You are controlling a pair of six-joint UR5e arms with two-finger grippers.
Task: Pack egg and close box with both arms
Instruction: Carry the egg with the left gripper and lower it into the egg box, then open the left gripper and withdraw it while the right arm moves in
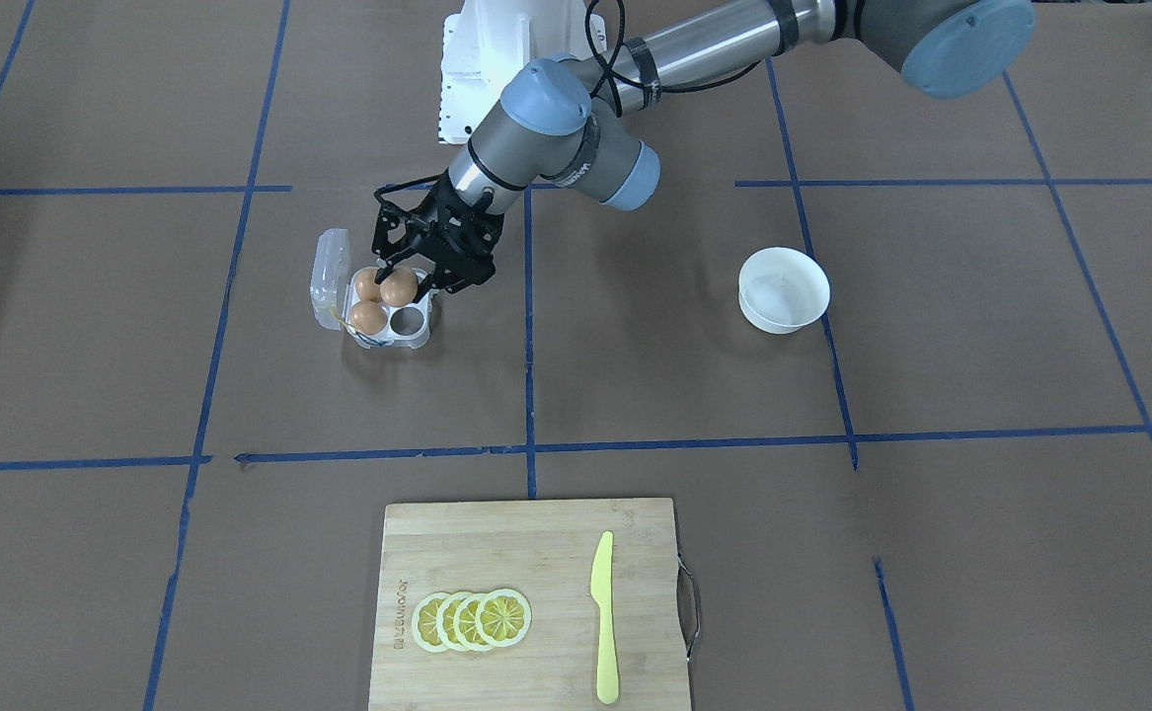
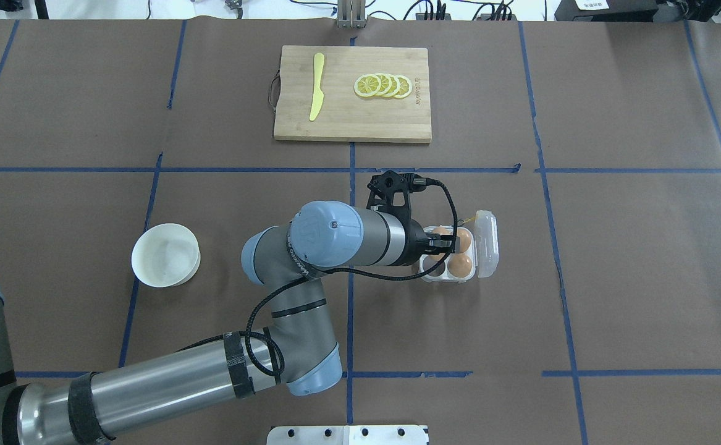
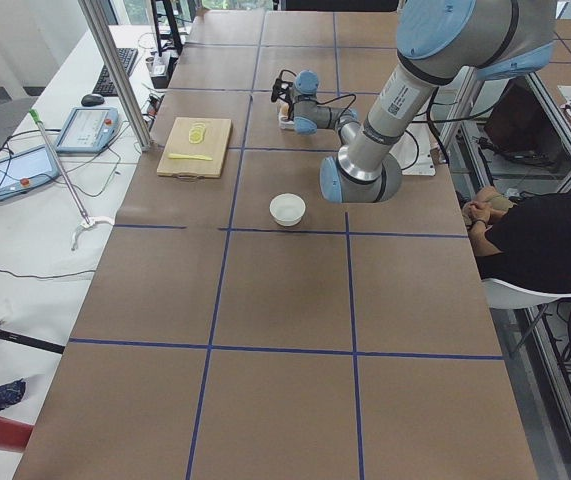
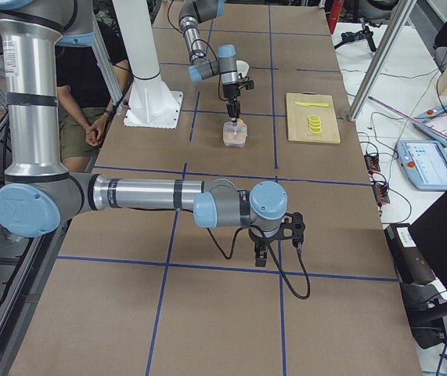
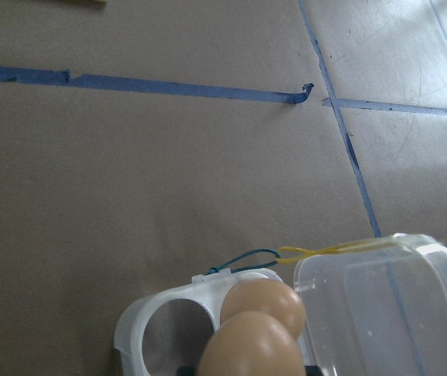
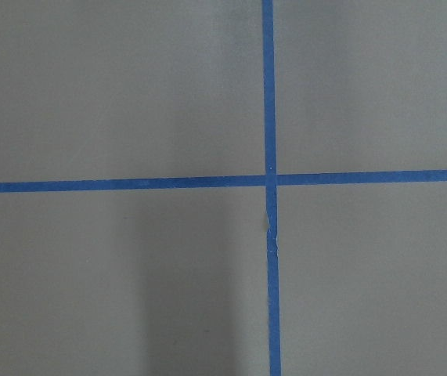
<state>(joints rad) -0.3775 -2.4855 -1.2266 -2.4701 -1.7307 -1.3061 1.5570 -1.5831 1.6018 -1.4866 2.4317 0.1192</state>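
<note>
1. The left arm reaches over the bench to the box, which stands just on the robot's right of the middle tape line.
2. The box's clear lid is swung open and stands on the side away from the arm.
3. The left end effector points down into the box and opens its two fingers around the egg, one on each side.
4. The egg is over the row of cells farther from the lid. I cannot tell whether it rests in a cell or hangs just above one.
5. The second egg and the third egg fill the two cells next to the lid.
6. An empty cell shows just beside that egg.
7. The right arm stretches low over the bench, well apart from the box.
8. The right end effector points down over a crossing of blue tape lines. It shows only from the side, so I cannot tell whether it is spread or pressed together.
9. A white bowl stands on the robot's left half, well apart from the box.
10. A wooden cutting board lies at the bench edge across from the robot. It carries four overlapping lemon slices and a yellow knife.
11. A white pedestal stands at the robot's side of the bench.
</note>
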